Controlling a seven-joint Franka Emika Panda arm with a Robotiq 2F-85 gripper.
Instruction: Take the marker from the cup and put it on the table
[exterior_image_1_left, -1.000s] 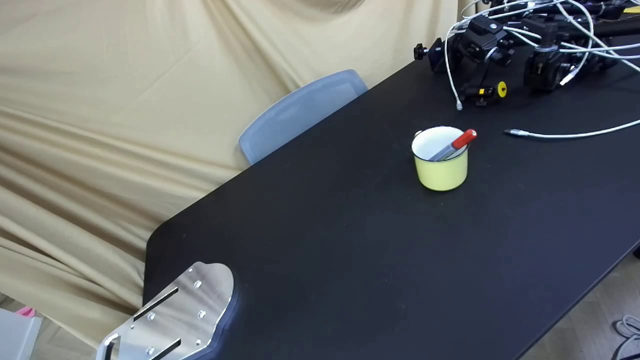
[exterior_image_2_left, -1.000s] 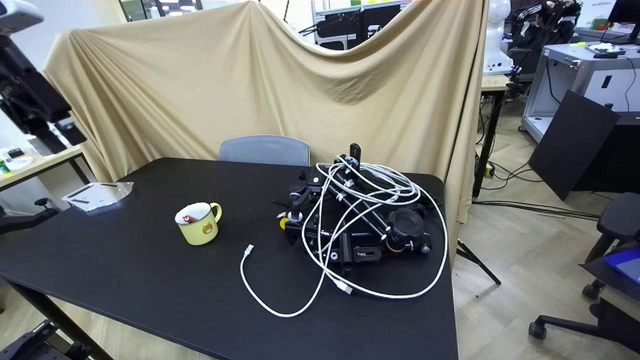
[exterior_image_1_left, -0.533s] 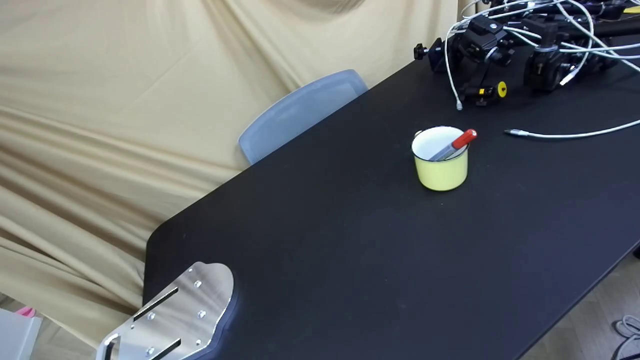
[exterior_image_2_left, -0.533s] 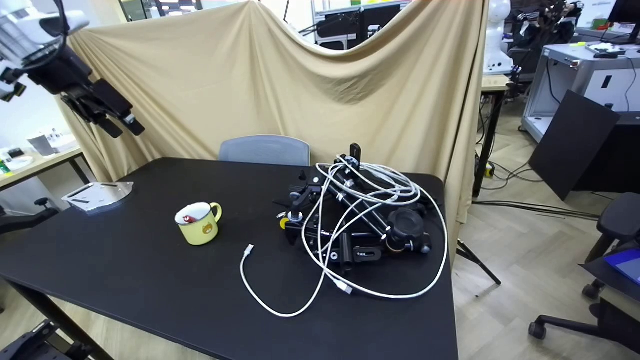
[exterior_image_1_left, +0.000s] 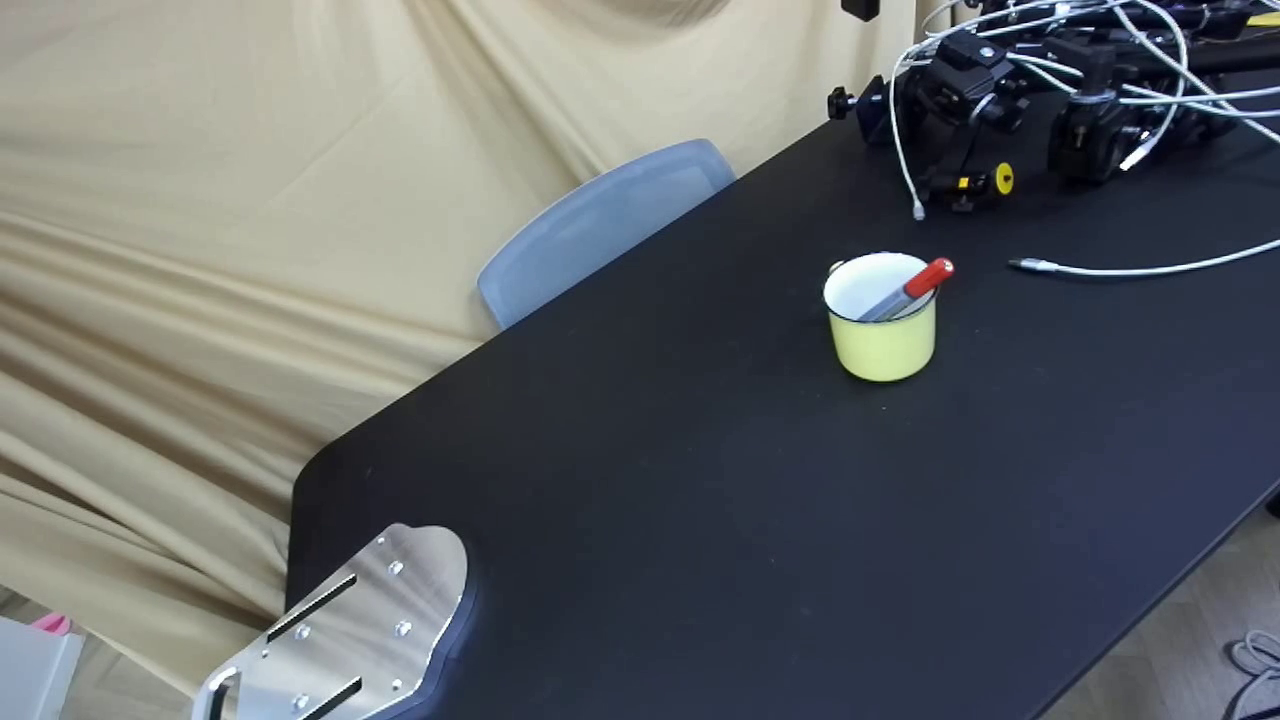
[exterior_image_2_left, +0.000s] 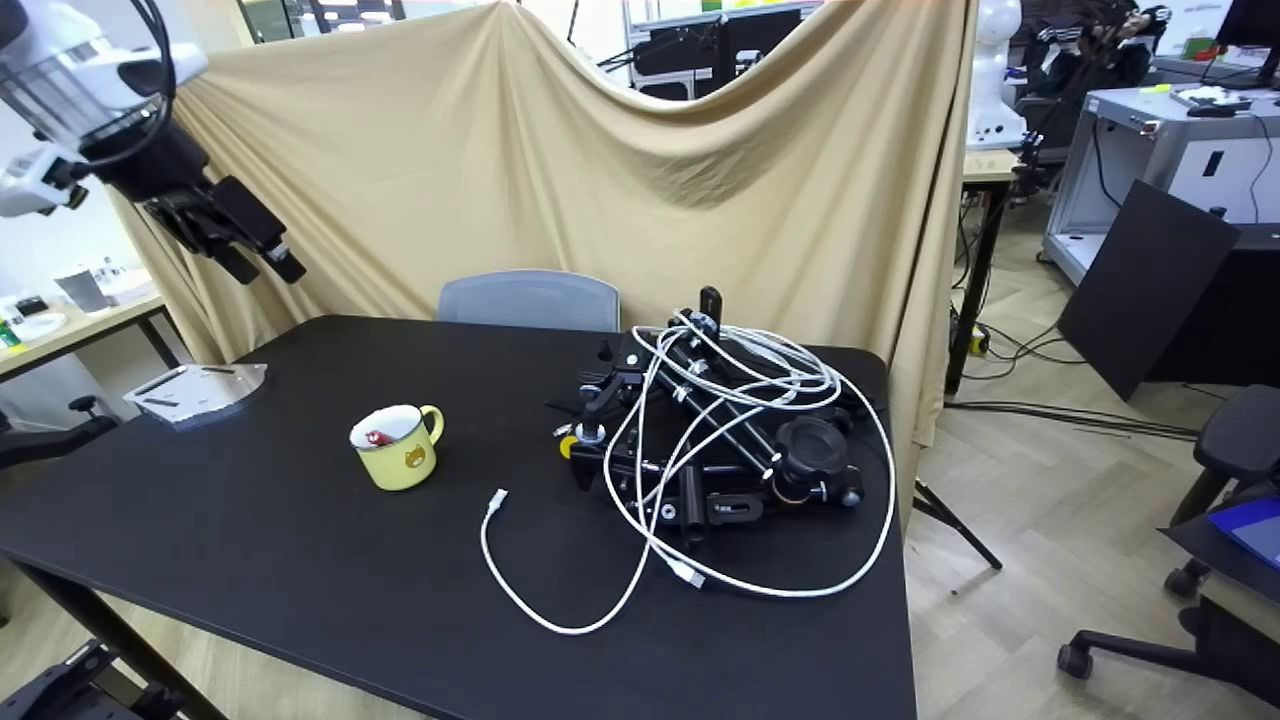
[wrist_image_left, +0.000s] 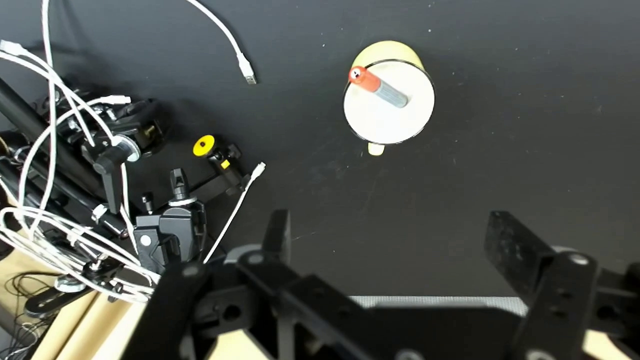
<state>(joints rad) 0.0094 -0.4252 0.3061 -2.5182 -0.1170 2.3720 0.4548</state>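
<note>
The pale yellow-green cup (exterior_image_1_left: 884, 350) stands upright on the black table (exterior_image_1_left: 650, 500); it also shows in an exterior view (exterior_image_2_left: 402, 466) and in the wrist view (wrist_image_left: 385, 122). The marker (exterior_image_1_left: 912, 287) leans inside the cup, its red end sticking out over the rim and its greyish-white body inside. It also shows in the wrist view (wrist_image_left: 381, 89). My gripper (exterior_image_2_left: 267, 271) is high above the table, apart from the cup. In the wrist view my gripper (wrist_image_left: 389, 215) is open, its fingers wide apart with nothing between them. The cup is ahead of the fingertips there.
A pile of black clamps and stands (exterior_image_2_left: 690, 440) with white cables (exterior_image_2_left: 570, 630) lies on the table beside the cup. A silver metal flat plate (exterior_image_1_left: 360, 620) lies near a table corner. A grey-blue chair (exterior_image_2_left: 530, 300) and a beige curtain (exterior_image_2_left: 400, 180) stand behind.
My arm and open gripper have moved rightward into an exterior view, from its left edge. A dark fingertip now shows at the top edge of an exterior view. Cup and marker have not moved.
</note>
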